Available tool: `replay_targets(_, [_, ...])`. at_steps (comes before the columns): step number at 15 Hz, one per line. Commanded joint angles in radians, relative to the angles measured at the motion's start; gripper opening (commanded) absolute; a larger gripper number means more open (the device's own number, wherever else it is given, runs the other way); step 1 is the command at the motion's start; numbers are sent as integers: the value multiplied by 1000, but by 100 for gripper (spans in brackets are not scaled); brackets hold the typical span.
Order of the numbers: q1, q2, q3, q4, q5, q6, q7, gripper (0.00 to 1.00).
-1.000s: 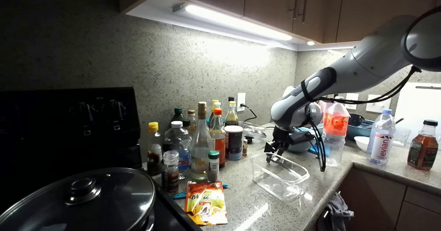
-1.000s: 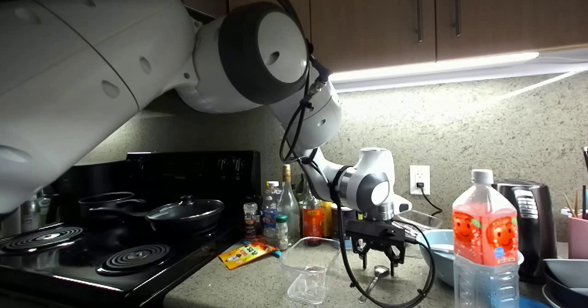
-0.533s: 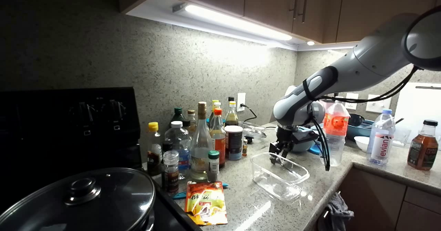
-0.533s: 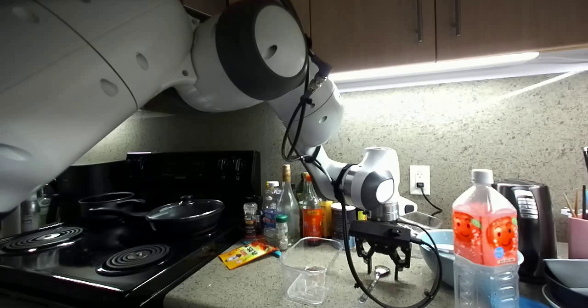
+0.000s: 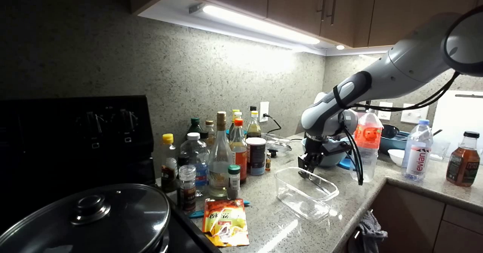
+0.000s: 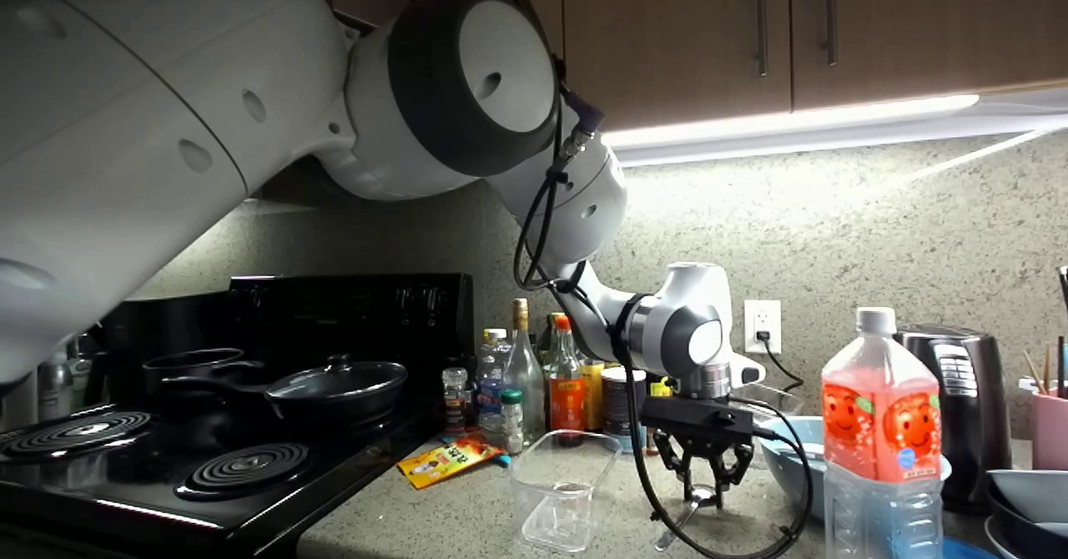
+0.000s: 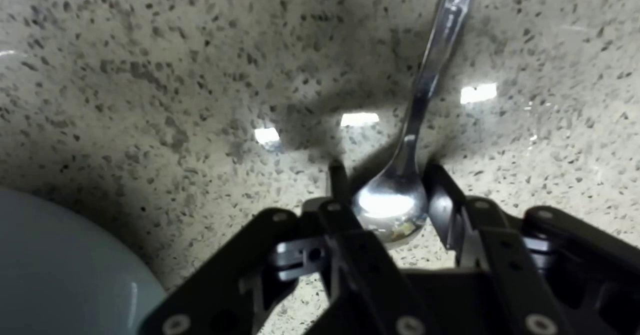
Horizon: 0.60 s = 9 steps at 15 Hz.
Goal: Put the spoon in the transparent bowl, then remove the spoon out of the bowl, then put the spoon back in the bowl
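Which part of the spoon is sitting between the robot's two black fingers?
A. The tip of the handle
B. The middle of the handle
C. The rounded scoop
C: in the wrist view the rounded scoop of the spoon lies between the black fingers, while the handle runs away from them.

Wrist view looks closely down; both exterior views share the counter [image 5: 264, 209].
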Motion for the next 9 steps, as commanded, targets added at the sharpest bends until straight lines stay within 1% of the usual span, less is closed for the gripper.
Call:
replay_targets(1, [10, -27, -14, -33, -1, -15, 18, 16])
replay_targets(4, [2, -45, 5, -57, 10, 18, -9, 16])
replay_targets(5, [-1, -65, 17, -88, 13, 68, -32, 16])
replay_targets(7, [3, -107, 32, -158, -1, 225, -71, 16])
replay_targets(9, [-5, -142, 60, -217, -2, 352, -90, 16])
